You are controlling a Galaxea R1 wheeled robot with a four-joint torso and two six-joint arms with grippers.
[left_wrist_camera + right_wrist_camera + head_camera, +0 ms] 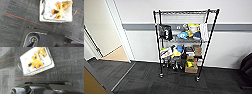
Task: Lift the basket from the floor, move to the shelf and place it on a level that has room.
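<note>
The shelf [184,42] stands on the floor [159,80] against the wall [229,47]; a doorway [101,37] lies to its left.

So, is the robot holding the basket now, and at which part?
Nothing is held. The basket lies on the floor, seen from above in both wrist views, with no gripper touching it.

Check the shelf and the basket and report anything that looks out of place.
Nothing stands out. The shelf stands upright against the wall, its top level bare and the lower tiers crowded with goods. The basket sits flat on the carpet with orange-yellow items inside.
</note>
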